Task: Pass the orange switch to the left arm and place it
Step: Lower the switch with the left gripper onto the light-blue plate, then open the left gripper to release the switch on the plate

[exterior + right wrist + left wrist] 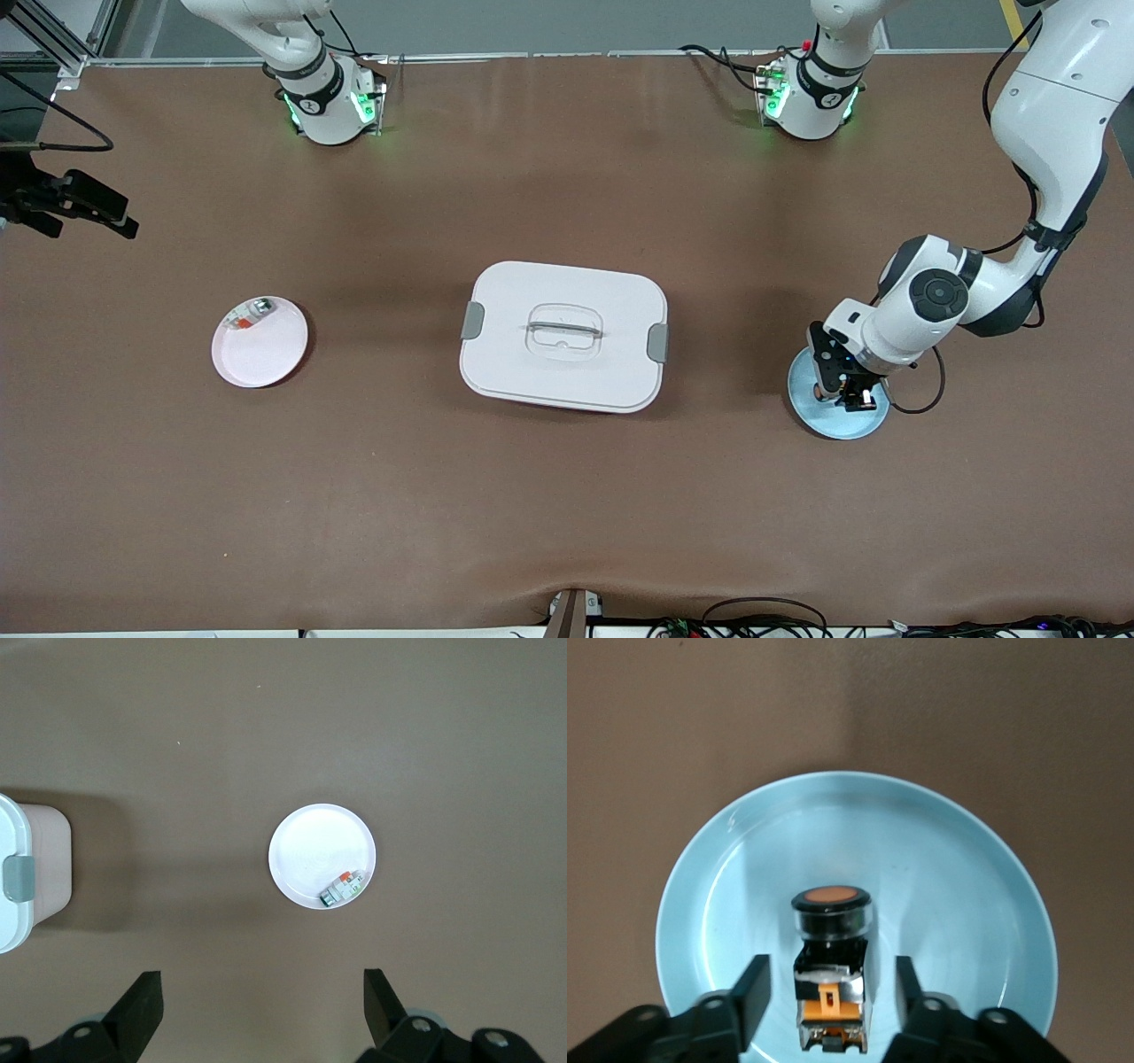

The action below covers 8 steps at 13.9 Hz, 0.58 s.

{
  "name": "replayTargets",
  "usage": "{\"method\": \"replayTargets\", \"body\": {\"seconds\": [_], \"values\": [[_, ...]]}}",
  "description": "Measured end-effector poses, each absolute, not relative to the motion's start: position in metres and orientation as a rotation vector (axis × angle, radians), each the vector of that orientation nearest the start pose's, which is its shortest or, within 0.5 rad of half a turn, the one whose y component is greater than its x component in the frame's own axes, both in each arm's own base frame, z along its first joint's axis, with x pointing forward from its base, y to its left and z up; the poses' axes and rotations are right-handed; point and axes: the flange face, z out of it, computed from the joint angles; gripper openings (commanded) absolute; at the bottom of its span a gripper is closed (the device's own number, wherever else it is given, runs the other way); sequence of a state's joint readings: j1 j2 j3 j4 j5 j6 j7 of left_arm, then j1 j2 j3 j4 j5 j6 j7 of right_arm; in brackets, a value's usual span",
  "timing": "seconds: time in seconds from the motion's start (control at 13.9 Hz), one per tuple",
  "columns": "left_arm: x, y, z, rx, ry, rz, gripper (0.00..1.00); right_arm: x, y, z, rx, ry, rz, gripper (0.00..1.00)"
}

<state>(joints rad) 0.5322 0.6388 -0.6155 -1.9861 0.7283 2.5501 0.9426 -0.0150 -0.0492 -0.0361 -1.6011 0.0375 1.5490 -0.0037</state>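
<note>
— Brown tabletop [567,496], white box [564,335] mid-table. Where's the switch [831,967]?
— On the blue plate [966,895], toward the left arm's end from the box, between the left gripper [831,990] fingers, which stand apart, seemingly not touching it.
— Right gripper [263,1001]?
— Spread wide, empty, high over the table near the pink plate [310,850].

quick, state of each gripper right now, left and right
Left gripper: open, fingers either side of the orange switch on the light-blue plate, not touching it.
Right gripper: open, holding nothing, over bare table near the pink plate.
</note>
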Motion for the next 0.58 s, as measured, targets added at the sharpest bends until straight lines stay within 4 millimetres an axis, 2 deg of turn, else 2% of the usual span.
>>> {"method": "replayTargets", "body": {"seconds": [0.29,0.58], "values": [[0.617,-0.045,0.208,-2.305,1.935,-0.128,1.0,0.536,-0.035,0.647,-3.103,0.102,-0.031,1.0],[0.628,-0.044,0.232,-2.456,1.734,-0.185,1.0,0.537,-0.038,0.646,-3.103,0.111,-0.02,1.0]]}}
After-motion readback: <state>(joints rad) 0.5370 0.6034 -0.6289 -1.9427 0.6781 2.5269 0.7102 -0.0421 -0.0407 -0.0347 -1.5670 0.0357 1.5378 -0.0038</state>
